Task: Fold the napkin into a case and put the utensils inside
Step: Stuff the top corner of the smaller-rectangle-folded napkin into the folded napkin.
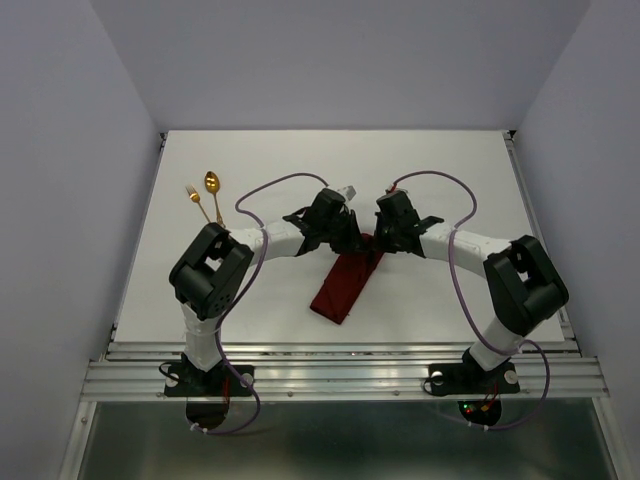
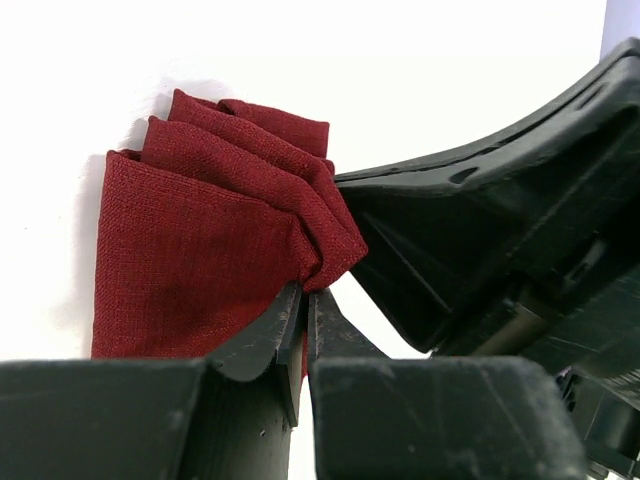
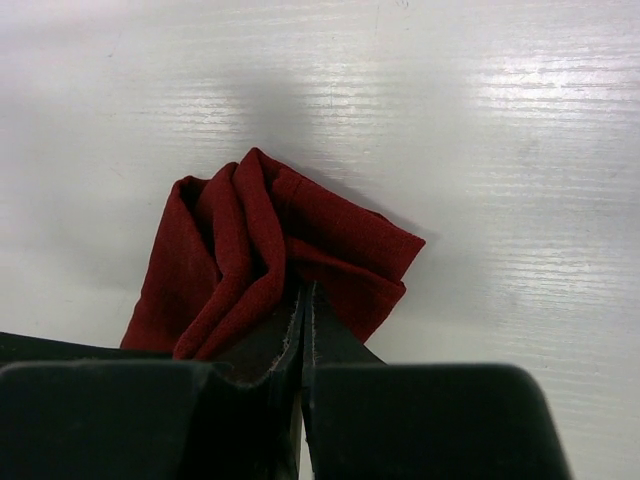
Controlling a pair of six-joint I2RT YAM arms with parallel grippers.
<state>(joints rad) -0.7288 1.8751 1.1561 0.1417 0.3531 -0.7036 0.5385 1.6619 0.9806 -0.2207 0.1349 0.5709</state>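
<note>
The dark red cloth napkin, folded into a narrow strip, lies mid-worktop on the white worktop. The left tool is clenched on its bunched far end. The right tool is clenched on the same end, opposite. The small gold spoon and small gold fork lie side by side at far left, well apart from the napkin.

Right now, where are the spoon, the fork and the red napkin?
spoon [image 1: 211, 182]: top view, on its oval bowl.
fork [image 1: 190, 192]: top view, on its tines.
napkin [image 1: 346, 285]: top view, middle of the folded cloth.
</note>
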